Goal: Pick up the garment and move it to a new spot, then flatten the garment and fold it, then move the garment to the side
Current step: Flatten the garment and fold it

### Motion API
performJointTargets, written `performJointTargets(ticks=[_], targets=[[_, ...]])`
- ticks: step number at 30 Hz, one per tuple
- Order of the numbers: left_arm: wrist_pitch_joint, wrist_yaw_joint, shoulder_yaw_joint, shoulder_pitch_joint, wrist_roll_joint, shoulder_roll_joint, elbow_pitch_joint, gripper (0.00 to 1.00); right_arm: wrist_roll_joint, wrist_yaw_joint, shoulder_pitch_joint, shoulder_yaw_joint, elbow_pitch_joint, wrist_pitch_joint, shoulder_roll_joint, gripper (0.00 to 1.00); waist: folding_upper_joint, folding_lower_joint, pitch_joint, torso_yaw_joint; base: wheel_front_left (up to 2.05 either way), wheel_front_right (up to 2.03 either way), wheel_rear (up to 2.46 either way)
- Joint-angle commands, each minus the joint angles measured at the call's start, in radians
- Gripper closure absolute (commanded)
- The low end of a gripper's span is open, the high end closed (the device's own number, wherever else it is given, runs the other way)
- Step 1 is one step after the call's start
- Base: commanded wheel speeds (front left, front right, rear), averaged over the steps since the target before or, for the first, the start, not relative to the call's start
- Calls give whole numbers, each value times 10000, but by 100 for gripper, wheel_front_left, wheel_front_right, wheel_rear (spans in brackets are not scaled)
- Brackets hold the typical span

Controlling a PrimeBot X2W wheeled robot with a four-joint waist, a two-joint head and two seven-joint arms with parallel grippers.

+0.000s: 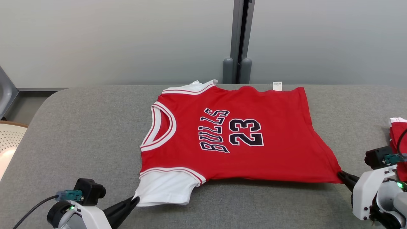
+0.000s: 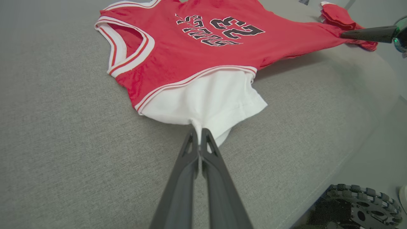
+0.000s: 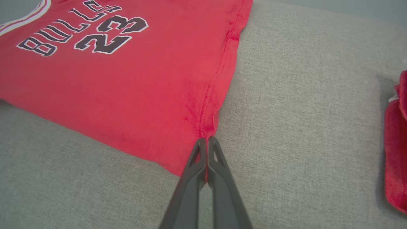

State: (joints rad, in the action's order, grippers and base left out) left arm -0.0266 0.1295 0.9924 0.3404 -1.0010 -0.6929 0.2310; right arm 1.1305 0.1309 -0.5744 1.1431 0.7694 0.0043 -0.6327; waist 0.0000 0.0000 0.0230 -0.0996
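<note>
Head view: garment (image 1: 279, 149) lies flat on table (image 1: 79, 127), long axis left-right, collar toward left. Left hand (image 1: 135, 199) clamped on white sleeve corner; right hand (image 1: 340, 174) clamped on near hem corner. Garment lies forward of both hands.

Left wrist view: left hand (image 2: 199, 130) pinches sleeve edge; cloth runs away toward right hand (image 2: 345, 35).

Right wrist view: right hand (image 3: 206, 140) grips hem at side seam. Likely fold: near edge carried over to far edge.
</note>
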Motion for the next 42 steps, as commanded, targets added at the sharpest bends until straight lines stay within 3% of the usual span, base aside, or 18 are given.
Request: performJointTargets(ticks=[1, 10, 17, 22, 28, 33, 42], targets=[[139, 14, 138, -38, -283, -255, -246, 100, 174, -3, 62, 150, -222, 226, -313, 100, 0, 0, 50, 48, 0, 0, 0], [1952, 14, 1155, 111, -2391, -1520, -1962, 100, 1206, -3, -38, 866, -1498, 1943, -1664, 100, 0, 0, 302, 271, 0, 0, 0], [2826, 14, 1451, 110, -3566, -2107, -2930, 100, 2269, -3, 194, 1002, -2244, 3339, -2254, 100, 0, 0, 393, 352, 0, 0, 0], [3351, 14, 1619, 84, -4037, -2394, -3325, 100, 2287, -3, 175, 1119, -2636, 4194, -2516, 100, 0, 0, 396, 401, 0, 0, 0], [3648, 14, 1661, 323, -4039, -2541, -3587, 100, 2329, -3, 0, 1137, -3000, 4780, -2749, 100, 0, 0, 378, 488, 0, 0, 0], [3770, -78, 1620, 781, -3434, -2468, -3336, 100, 2153, -3, -310, 1077, -2943, 4905, -2653, 100, 0, 0, 303, 535, 0, 0, 0], [3853, -54, 1403, 1629, -2969, -2099, -2921, 100, 2050, -3, -935, 878, -2666, 5279, -2442, 100, 0, 0, -35, 619, 0, 0, 0]])
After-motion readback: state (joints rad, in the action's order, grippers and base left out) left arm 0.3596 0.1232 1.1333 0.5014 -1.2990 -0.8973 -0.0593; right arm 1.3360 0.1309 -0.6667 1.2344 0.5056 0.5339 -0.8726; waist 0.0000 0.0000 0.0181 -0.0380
